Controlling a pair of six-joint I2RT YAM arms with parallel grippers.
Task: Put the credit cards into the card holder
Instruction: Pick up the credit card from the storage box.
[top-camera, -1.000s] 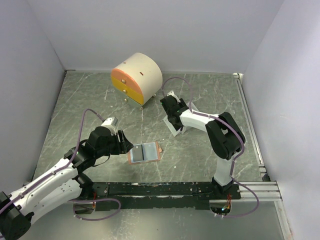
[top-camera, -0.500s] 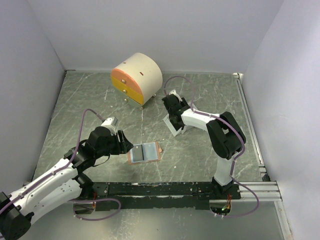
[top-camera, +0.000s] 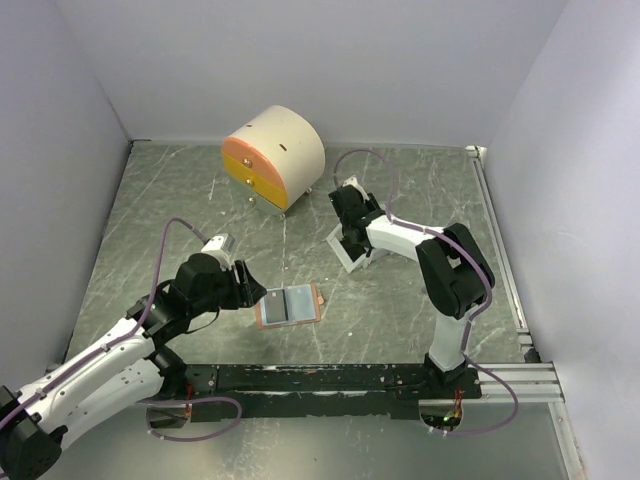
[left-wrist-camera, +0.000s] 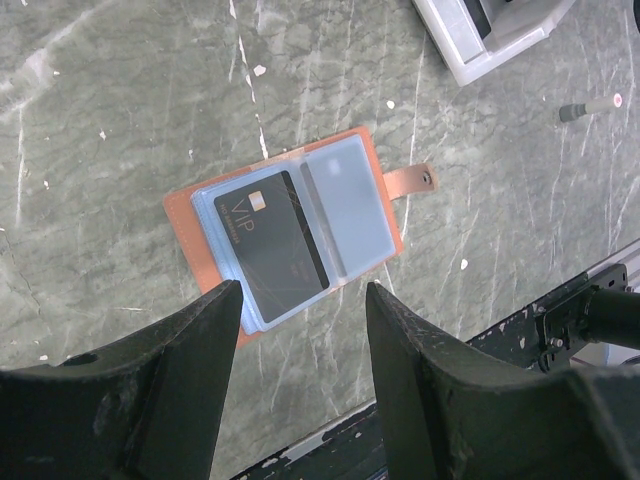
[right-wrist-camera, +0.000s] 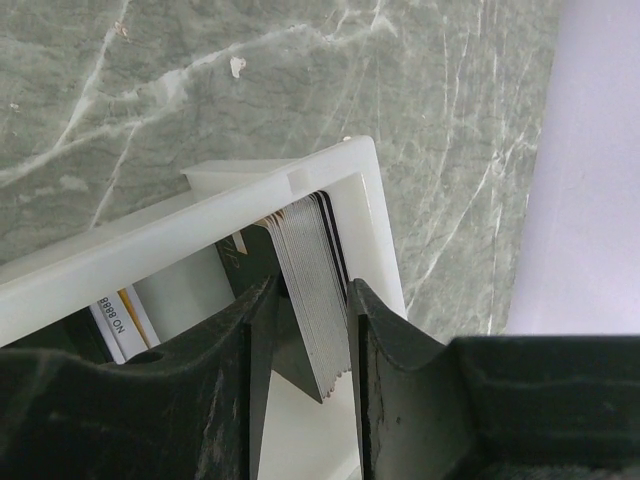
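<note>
The card holder (top-camera: 288, 303) lies open on the table, salmon leather with clear inner pockets. In the left wrist view it (left-wrist-camera: 195, 215) holds a black card (left-wrist-camera: 272, 243) in its left pocket, and the right pocket (left-wrist-camera: 350, 205) looks pale blue. My left gripper (top-camera: 252, 293) is open and empty just left of the holder, with the holder's near edge beyond its fingertips (left-wrist-camera: 225, 300). My right gripper (top-camera: 350, 232) reaches down into the small white tray (right-wrist-camera: 365, 190). Its jaws stand close on both sides of a stack of credit cards (right-wrist-camera: 315, 270) that stands on edge in the tray.
The round cream cabinet with orange-yellow drawers (top-camera: 275, 155) stands at the back centre. The white tray (top-camera: 348, 255) sits right of centre and shows at the top right of the left wrist view (left-wrist-camera: 470, 45). A black rail (top-camera: 330, 378) runs along the near edge. Walls enclose the table.
My right wrist has shifted slightly back and to the right over the white tray. The left arm and the card holder have not moved.
</note>
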